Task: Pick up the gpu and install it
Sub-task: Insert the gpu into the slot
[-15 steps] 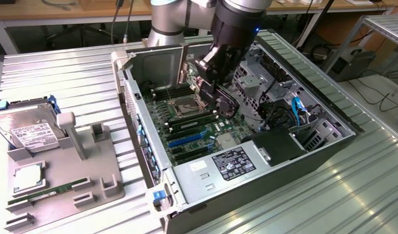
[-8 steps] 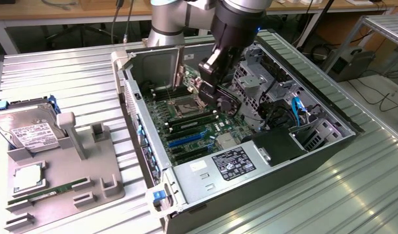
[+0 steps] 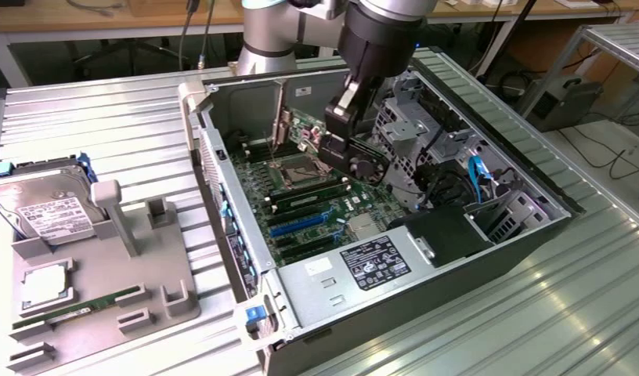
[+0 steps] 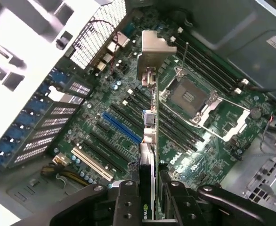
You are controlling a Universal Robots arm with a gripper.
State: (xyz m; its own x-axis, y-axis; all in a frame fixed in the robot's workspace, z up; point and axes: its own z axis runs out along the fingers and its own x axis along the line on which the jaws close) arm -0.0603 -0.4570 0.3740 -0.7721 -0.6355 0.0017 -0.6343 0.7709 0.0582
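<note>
on the exterior view's left, a grey holder (image 3: 142, 305) sits on the ribbed metal desk (image 3: 90, 117). it carries a silver hard drive (image 3: 48, 211) with a white label, and a narrow green ram stick (image 3: 79, 309) lies along its near edge. moving right, the open computer case (image 3: 236, 235) lies on its side with the motherboard (image 3: 330, 211) exposed. my arm reaches down into the case, and the pincer (image 3: 346, 145) is clamped on the gpu (image 3: 363, 163), which hangs over the board just beside the empty cpu socket (image 3: 298, 171). in the wrist view the card (image 4: 147, 160) shows edge-on between the black fingers (image 4: 127, 202), with its silver bracket (image 4: 153, 52) at the far end. it runs above the board between the blue slot (image 4: 121, 127) and the socket (image 4: 190, 96). i cannot tell whether its lower edge touches any slot.
</note>
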